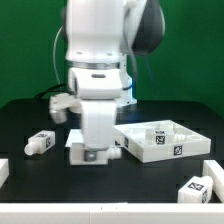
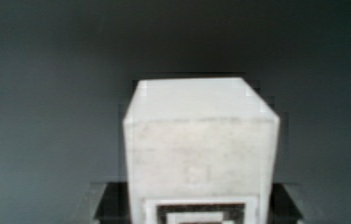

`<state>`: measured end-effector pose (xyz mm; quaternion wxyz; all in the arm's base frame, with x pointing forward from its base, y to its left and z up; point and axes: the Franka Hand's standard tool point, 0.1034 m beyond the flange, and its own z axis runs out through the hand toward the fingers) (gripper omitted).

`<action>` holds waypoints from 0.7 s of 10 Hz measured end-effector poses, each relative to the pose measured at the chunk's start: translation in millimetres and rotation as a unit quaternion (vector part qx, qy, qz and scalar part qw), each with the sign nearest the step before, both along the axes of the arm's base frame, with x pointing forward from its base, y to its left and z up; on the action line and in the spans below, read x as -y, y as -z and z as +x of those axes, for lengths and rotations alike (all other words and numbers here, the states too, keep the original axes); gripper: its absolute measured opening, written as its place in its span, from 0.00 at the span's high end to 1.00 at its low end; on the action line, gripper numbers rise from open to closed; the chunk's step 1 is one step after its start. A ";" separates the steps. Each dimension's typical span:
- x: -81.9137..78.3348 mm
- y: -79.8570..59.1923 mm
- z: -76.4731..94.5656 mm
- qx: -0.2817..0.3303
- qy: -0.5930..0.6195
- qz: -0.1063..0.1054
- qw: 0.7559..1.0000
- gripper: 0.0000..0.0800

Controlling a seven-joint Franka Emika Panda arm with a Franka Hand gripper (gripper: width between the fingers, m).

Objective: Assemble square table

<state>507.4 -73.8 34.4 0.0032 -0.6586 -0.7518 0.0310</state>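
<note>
Pincer point(image 2: 193, 206) tight around white leg point(image 2: 193, 130)

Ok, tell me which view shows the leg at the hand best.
The wrist view: the leg fills the lower middle of the picture, close up, with a tag at its end. The exterior view shows most of the leg, but small, low beneath the arm.

The white robot arm point(image 1: 100, 40) reaches straight down, its claw point(image 1: 91, 153) lowered and pinched onto a chunky white plastic leg point(image 2: 193, 135).
</note>
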 end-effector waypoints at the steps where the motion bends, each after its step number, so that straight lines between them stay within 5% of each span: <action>1: -3.3 0.8 1.0 0.002 0.001 0.001 1.000 0.65; 5: 0.3 2.5 -1.2 0.000 0.002 0.000 1.000 0.65; 7: 45.8 14.0 -30.9 -0.026 -0.102 0.009 0.994 0.65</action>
